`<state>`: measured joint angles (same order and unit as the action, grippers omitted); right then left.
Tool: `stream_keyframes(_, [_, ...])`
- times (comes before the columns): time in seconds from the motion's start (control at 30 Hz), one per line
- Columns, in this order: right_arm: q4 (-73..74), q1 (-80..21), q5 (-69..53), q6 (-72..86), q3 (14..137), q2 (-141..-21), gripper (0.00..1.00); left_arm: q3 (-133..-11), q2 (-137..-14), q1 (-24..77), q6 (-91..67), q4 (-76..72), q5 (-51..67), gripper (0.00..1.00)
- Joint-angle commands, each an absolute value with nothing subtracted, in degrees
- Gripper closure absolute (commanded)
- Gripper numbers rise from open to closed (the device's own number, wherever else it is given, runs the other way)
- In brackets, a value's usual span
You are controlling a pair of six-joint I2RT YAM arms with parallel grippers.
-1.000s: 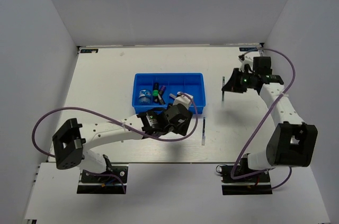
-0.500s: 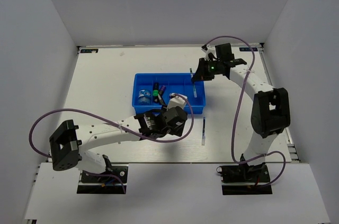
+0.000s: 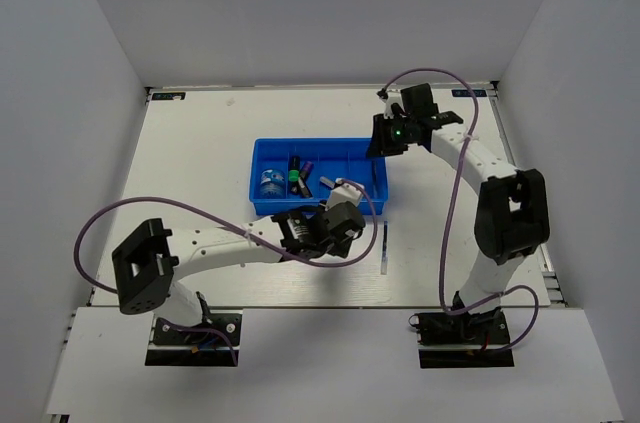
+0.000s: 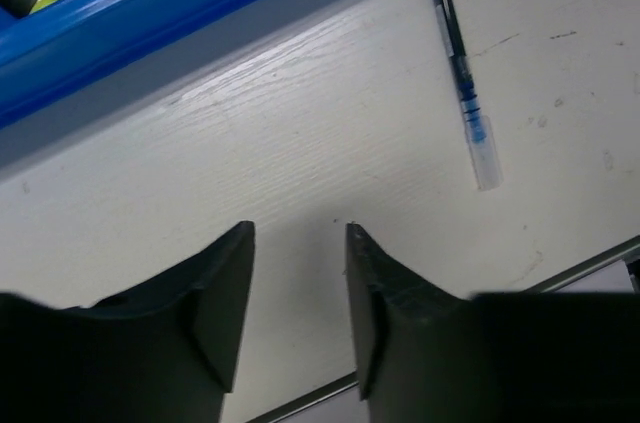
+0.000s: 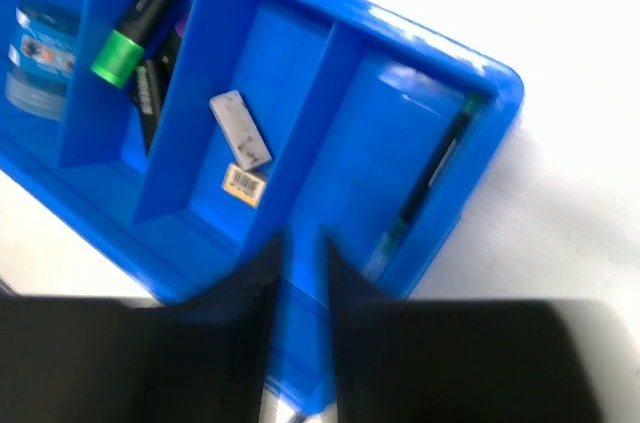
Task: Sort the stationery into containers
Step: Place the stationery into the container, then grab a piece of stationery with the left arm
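Note:
The blue tray (image 3: 318, 147) sits mid-table. In the right wrist view it holds a blue-white bottle (image 5: 40, 38), a green-capped highlighter (image 5: 135, 28), a beige eraser (image 5: 240, 128) and, in the end compartment, a thin dark pen (image 5: 430, 183). My right gripper (image 5: 300, 243) hovers over that end of the tray (image 5: 500, 93), slightly open and holding nothing; the top view shows this right gripper (image 3: 383, 143) too. A clear pen with blue parts (image 4: 462, 68) lies on the table in front of the tray (image 4: 150, 3). My left gripper (image 4: 300, 233) is open and empty, left of this clear pen (image 3: 385, 246).
White walls close in the table on three sides. The left gripper (image 3: 340, 231) and its arm reach across the near table just in front of the tray. A purple cable loops from each arm. The table's near edge (image 4: 560, 273) runs close behind the left fingers.
My right arm swung from the table's right side to over the tray's right end, carrying a thin pen that now lies in the end compartment. The left gripper shifted slightly.

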<state>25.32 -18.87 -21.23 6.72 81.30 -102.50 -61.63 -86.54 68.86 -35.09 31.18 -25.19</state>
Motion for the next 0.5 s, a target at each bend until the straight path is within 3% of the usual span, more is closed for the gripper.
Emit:
stream_keyframes(0.0, [26.3,-18.7,-16.6,6.1,80.2,-92.3,0.89,-65.8,-88.7,69.4,-34.0,26.4,-22.2,0.5])
stream_keyframes(0.03, [25.8,-18.8,-14.4,5.7,77.2,-88.8,0.98,-66.5,-90.0,69.3,-33.8,25.8,-21.3,0.59])
stream_keyframes(0.07, [25.7,-18.7,-12.3,5.6,76.0,-87.5,1.0,-68.4,-90.8,69.7,-33.8,25.1,-20.6,0.64])
stream_keyframes(0.17, [27.6,-18.1,-0.5,5.0,69.5,-81.2,1.0,-72.0,-96.0,69.7,-34.3,23.9,-19.1,0.69])
stream_keyframes(0.23, [28.6,-17.2,5.8,4.7,66.8,-78.2,0.99,-73.7,-98.2,69.8,-34.9,23.8,-18.2,0.61])
stream_keyframes(0.27, [30.0,-16.7,6.8,4.5,62.8,-77.5,0.99,-76.7,-101.3,69.9,-35.7,23.9,-18.0,0.44])
stream_keyframes(0.3, [30.5,-16.1,7.1,4.5,61.4,-76.2,0.96,-77.5,-102.4,69.8,-36.5,24.2,-18.0,0.4])
stream_keyframes(0.47, [30.6,-13.7,5.1,5.2,49.9,-68.8,0.94,-84.8,-109.9,69.8,-41.2,27.4,-18.5,0.34])
